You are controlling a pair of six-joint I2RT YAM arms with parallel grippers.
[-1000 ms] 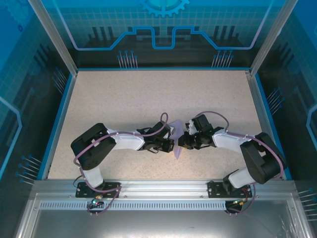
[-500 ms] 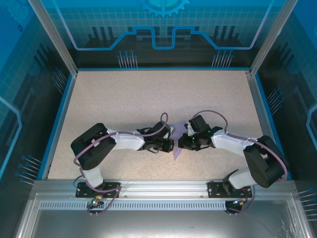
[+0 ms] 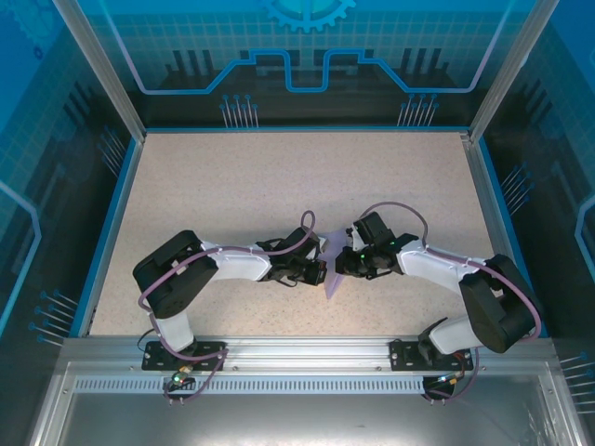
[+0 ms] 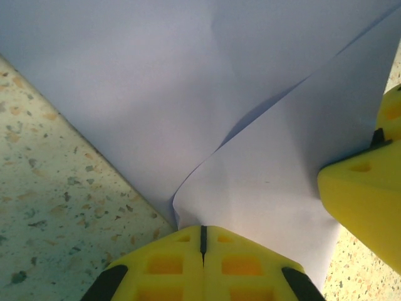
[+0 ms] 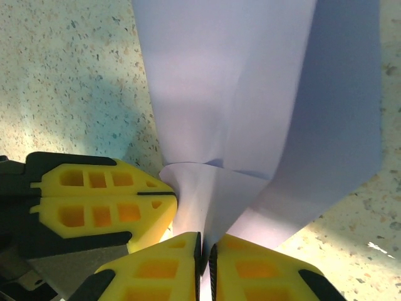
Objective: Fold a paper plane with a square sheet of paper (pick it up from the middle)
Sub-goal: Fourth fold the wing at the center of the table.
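Observation:
The pale lilac sheet of paper lies partly folded at the middle of the table, with creases and a raised flap. My left gripper comes in from the left and is shut, its tips pinching the flap's near edge. From the right, my right gripper is part open around a curled corner of the same sheet, and the paper runs down into the slit between its tips. The two grippers almost touch; the left one sits right beside the curl.
The speckled table top stretches wide behind the grippers. A blue rim and see-through walls close it in on three sides. A metal rail with both arm bases runs along the near edge.
The right gripper has crept slightly left and away from me, closer to the left one, still on the paper. The left arm has not moved.

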